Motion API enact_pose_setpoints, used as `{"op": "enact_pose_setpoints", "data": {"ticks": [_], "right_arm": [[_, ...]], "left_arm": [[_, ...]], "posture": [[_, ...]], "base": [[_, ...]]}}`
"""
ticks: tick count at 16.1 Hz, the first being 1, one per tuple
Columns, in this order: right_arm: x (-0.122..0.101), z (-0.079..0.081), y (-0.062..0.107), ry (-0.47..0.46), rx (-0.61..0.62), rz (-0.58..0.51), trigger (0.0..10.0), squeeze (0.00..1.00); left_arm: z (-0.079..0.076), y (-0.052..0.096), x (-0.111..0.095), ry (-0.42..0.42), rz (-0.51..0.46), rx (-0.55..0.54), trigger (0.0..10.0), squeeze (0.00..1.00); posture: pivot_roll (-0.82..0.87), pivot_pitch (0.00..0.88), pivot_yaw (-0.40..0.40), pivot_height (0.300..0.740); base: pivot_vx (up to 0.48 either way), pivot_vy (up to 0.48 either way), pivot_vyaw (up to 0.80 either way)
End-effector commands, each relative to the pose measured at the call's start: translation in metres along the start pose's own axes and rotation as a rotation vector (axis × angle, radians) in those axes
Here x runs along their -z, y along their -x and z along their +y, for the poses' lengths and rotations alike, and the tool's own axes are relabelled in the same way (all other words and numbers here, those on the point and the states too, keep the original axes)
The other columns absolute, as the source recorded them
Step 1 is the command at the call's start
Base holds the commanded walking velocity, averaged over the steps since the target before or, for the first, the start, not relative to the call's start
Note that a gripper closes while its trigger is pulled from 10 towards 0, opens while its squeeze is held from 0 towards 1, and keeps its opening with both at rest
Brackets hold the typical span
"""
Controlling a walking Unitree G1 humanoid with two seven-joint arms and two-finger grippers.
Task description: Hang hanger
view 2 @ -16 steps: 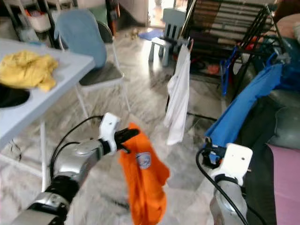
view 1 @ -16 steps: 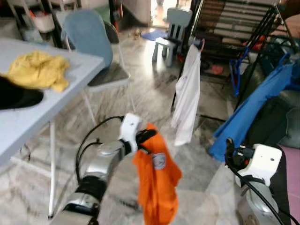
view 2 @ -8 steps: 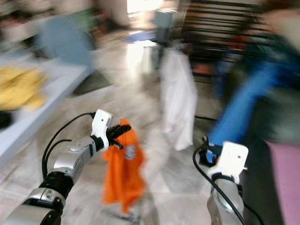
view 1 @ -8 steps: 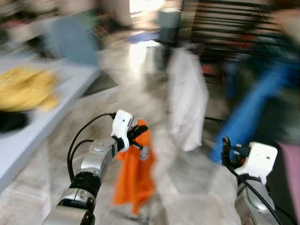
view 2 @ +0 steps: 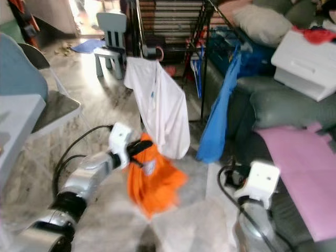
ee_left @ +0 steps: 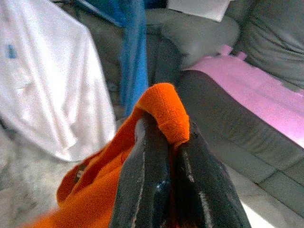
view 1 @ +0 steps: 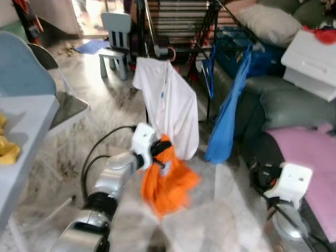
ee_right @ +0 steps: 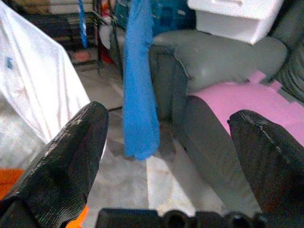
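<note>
change since earlier: camera swung right; table now sits at the left edge with only a scrap of the yellow cloth, sofa now in view. Orange shirt hangs bunched and swung out to the right, was hanging straighter before.
landmark: black drying rack, upright at the far side of the marble floor.
sofa: grey, right of the rack, pink mat over its seat, pale pillow at its top.
white box: on the sofa, right of the rack.
white shirt: hangs off the rack's front on a hanger, hook over the rail.
blue cloth: draped down from the rack's right side, between white shirt and sofa.
chairs: blue-backed chair well left of the rack; small pale child's chair just left of it.
orange shirt: task item, in front of and below the rack, overlapping the white shirt's lower hem; off the floor; hanger itself not visible under the fabric.
left gripper: in front of the rack, fingers pinched together on the orange shirt's collar fold.
right gripper: low, right of the rack beside the sofa front, fingers spread wide, nothing between them.
</note>
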State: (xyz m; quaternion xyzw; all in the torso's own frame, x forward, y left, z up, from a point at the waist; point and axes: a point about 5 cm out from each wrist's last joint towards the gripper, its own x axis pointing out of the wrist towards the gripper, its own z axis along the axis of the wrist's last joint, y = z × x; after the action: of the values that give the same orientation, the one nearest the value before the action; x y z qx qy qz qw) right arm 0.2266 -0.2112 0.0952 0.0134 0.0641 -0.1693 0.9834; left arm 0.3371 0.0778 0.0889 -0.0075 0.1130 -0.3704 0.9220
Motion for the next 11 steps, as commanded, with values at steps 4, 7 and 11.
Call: {"op": "enact_pose_setpoints", "data": {"ticks": [4,7,11], "right_arm": [[0.002,-0.001,0.0,0.01,0.003,0.006,10.0,0.0],[0.004,-0.001,0.0,0.02,-0.007,0.016,10.0,0.0],[0.007,0.0,0.0,0.029,-0.017,0.025,10.0,0.0]], "left_arm": [[0.008,0.0,-0.006,-0.084,0.009,-0.033,10.0,0.0],[0.014,0.003,0.001,-0.08,0.03,-0.081,10.0,0.0],[0.016,0.003,0.002,-0.087,0.029,-0.103,10.0,0.0]], "posture": [[0.0,0.0,-0.025,0.74],[-0.01,0.0,-0.023,0.74],[-0.01,0.0,-0.024,0.74]], "base": [[0.0,0.0,0.0],[0.0,0.0,0.0],[0.0,0.0,0.0]]}}
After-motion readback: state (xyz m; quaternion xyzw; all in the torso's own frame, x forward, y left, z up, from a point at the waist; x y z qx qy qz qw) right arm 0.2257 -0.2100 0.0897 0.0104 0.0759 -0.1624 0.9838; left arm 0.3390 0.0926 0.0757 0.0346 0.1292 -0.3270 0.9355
